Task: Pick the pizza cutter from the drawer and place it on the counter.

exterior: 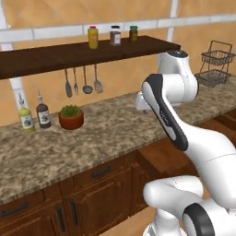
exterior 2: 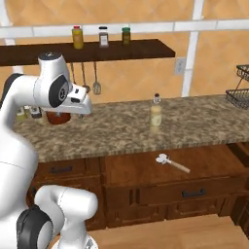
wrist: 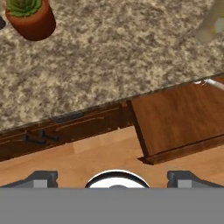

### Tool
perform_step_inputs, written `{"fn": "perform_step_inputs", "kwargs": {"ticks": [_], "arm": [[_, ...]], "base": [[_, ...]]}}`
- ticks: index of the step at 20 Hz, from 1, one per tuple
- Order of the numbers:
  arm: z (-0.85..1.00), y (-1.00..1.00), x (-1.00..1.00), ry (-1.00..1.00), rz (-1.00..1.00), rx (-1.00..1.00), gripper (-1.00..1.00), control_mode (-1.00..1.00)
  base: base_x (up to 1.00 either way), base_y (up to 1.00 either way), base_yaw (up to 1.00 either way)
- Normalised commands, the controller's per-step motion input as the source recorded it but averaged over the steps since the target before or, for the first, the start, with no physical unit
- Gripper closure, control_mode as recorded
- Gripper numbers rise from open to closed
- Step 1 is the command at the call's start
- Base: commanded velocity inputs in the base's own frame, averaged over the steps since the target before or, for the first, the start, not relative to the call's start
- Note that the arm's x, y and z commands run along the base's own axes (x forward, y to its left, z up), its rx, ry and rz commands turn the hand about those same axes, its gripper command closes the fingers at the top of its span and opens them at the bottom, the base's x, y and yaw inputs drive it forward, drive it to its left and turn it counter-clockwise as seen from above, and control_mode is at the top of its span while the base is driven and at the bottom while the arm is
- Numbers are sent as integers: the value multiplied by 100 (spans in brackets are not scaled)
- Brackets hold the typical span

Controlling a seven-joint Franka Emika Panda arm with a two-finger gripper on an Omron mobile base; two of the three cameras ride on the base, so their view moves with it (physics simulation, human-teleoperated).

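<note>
The drawer [exterior 2: 209,168] stands pulled out below the counter [exterior 2: 121,129], its dark bar handle on the front panel. On the drawer's floor lies the pizza cutter [exterior 2: 171,163], wheel head to the left and tan handle pointing right. In the hand view just its tip [wrist: 209,82] peeks out at the right edge, under the counter's lip, inside the drawer [wrist: 179,118]. My gripper [wrist: 113,180] is open with nothing between its fingers. It looks down from high above the counter [wrist: 109,57] edge, left of the drawer and well apart from the cutter.
A pale bottle [exterior 2: 155,111] stands on the counter above the drawer. A potted plant [exterior: 71,117] and two bottles [exterior: 34,115] sit at the left. Utensils [exterior: 85,82] hang under the dark shelf [exterior: 69,53]. A wire basket [exterior: 213,64] stands at the right.
</note>
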Motion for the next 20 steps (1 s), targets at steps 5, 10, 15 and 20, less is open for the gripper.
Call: {"fn": "perform_step_inputs", "kwargs": {"ticks": [5,10,15,20], "arm": [[0,0,0,0,0,0,-100,100],[0,0,0,0,0,0,-100,100],[0,0,0,0,0,0,-100,100],[0,0,0,0,0,0,-100,100]], "base": [[39,61,-54],[51,39,-33],[0,40,-29],[-19,30,-12]]}}
